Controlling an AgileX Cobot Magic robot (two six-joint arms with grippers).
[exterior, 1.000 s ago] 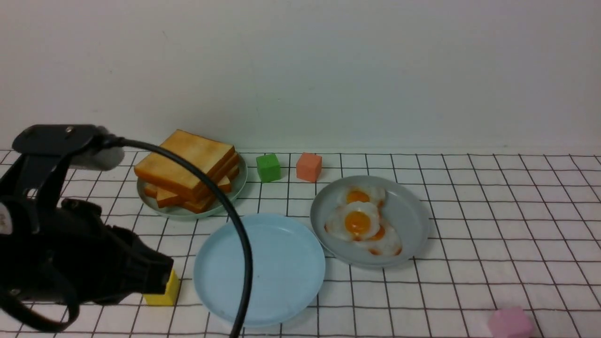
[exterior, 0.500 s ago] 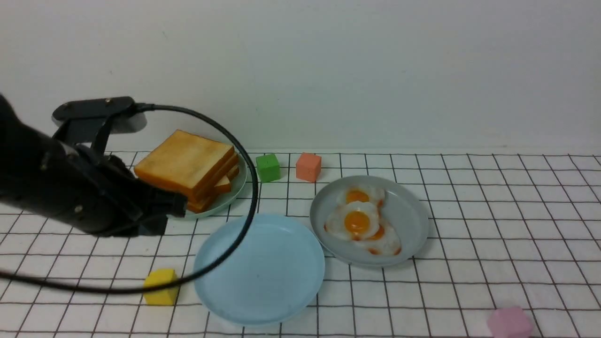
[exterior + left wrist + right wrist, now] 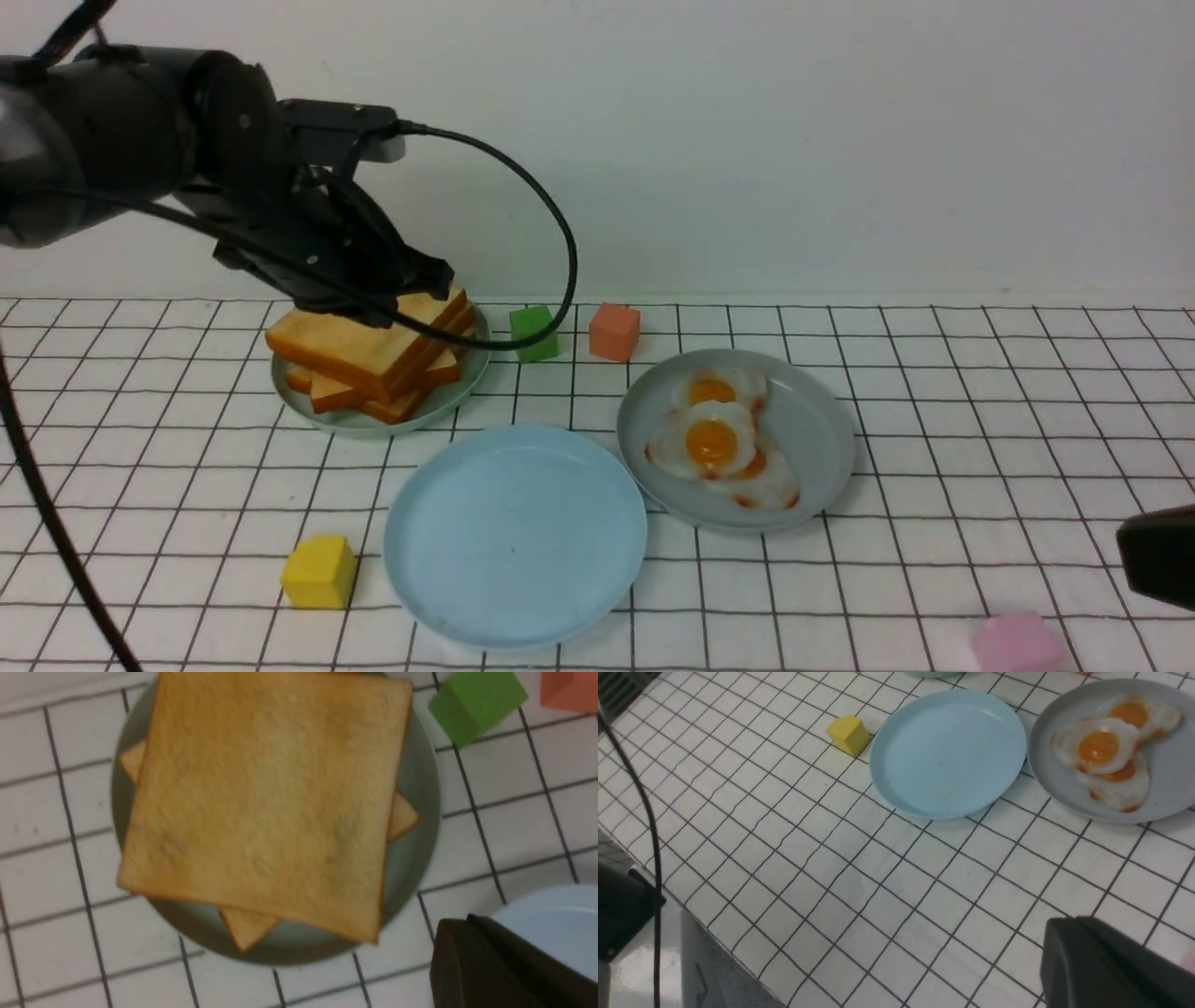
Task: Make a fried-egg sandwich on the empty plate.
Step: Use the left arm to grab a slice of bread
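Gridded white worktop (image 3: 934, 420): left end effector (image 3: 415, 285) hovers over the toast stack (image 3: 373, 350), spread I cannot tell; right end effector (image 3: 1158, 555) pressed together. The empty plate (image 3: 515, 534) sits bare, centre-front. Next, I'd guess: pinch the top slice (image 3: 266, 807).

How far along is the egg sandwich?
Nothing looks done yet: the light blue plate is bare. In hand: the left pincer is over the toast pile, with no slice lifted. Left to do: a slice onto the blue plate, an egg from the grey plate, then another slice on top. The right pincer sits shut, low on the right.
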